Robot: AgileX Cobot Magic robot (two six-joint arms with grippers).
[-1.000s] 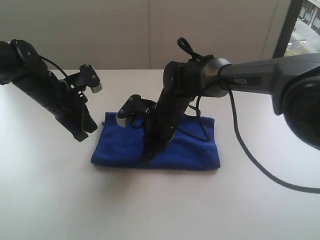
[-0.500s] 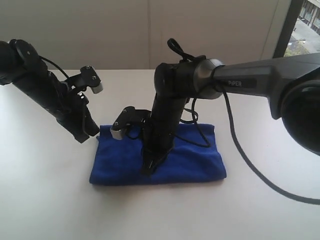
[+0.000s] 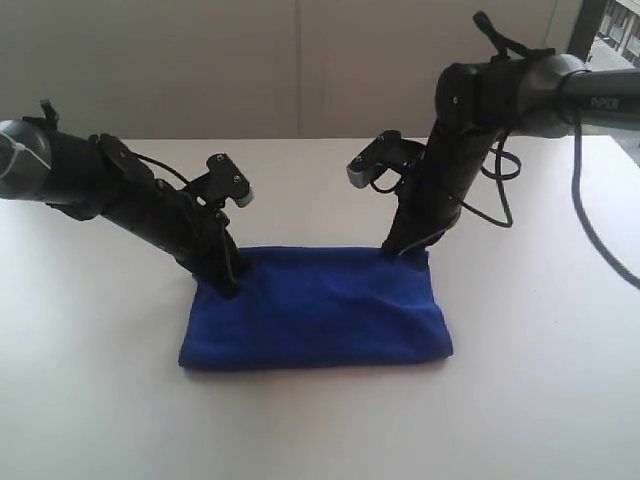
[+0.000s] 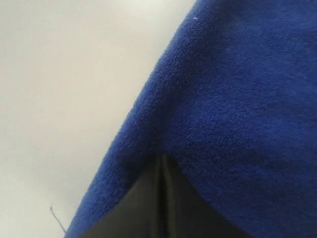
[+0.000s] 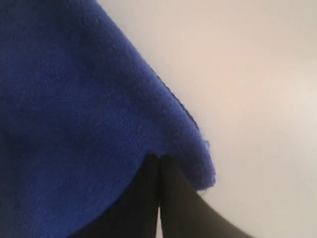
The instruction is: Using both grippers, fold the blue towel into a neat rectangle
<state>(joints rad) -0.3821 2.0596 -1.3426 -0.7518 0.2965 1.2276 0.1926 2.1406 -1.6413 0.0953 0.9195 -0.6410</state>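
our left gripper [image 3: 229, 287] clamps a far corner of the towel [image 3: 320, 312] lying on the table [image 3: 540, 400], and our right gripper is closed above the other.

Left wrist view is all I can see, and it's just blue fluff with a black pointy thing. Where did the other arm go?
Observer: The right end effector is above the other back corner of the blue towel, on the right in the exterior view.
Operator: Is it pinching the towel too?
Observer: No. In the right wrist view its fingers are pressed together, with the towel's corner lying beneath them.
Operator: Is the towel all crumpled up?
Observer: No, it lies flat on the white table as a wide, slightly lopsided rectangle, with your left end effector at its back left corner.
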